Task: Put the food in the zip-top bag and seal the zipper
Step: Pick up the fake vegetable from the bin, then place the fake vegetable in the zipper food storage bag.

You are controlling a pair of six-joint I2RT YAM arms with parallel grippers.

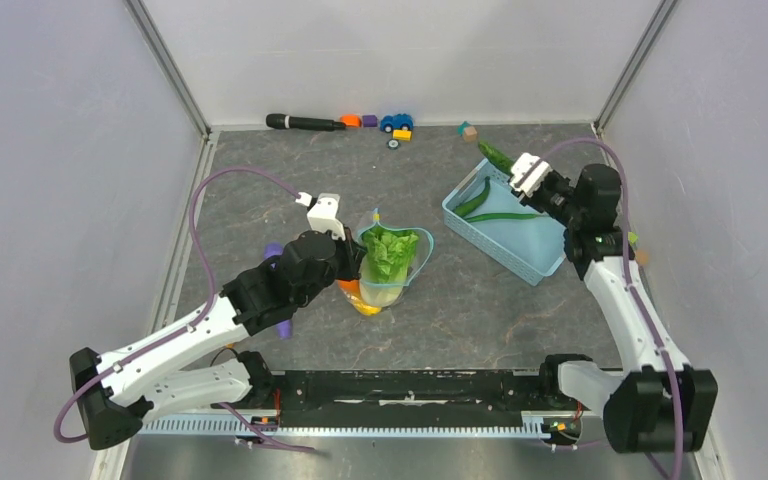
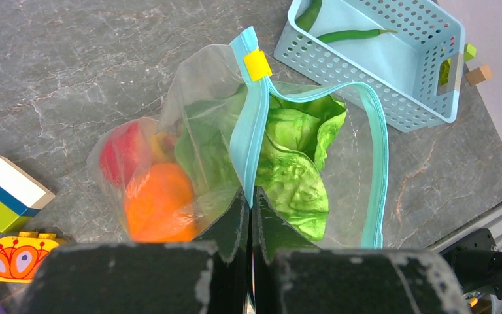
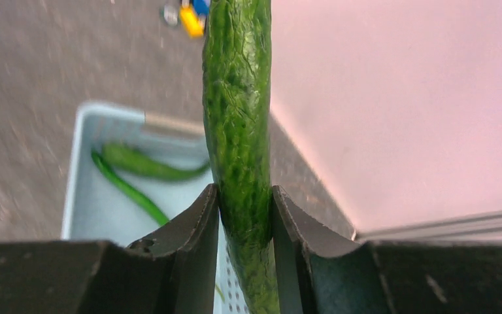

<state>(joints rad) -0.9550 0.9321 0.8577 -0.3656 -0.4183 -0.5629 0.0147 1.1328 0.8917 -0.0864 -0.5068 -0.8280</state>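
Note:
The clear zip-top bag [image 2: 196, 85] stands open mid-table, holding green lettuce [image 2: 297, 170], an orange [image 2: 157, 199] and a red fruit [image 2: 121, 150]. My left gripper [image 2: 251, 193] is shut on its teal zipper [image 2: 251, 137], below the yellow slider [image 2: 257, 65]. In the top view the left gripper [image 1: 352, 258] sits at the bag's [image 1: 395, 262] left side. My right gripper [image 3: 244, 196] is shut on a long green cucumber [image 3: 236, 111], held above the far corner of the basket [image 1: 505, 250]. Two pods [image 3: 147, 167] lie in the basket.
The light-blue lattice basket [image 2: 366, 85] stands right of the bag. Toy blocks [image 2: 6, 190] lie left of the bag, and a purple stick [image 1: 283, 328] lies under my left arm. A black microphone [image 1: 303, 122] and small toys [image 1: 392, 124] line the back wall.

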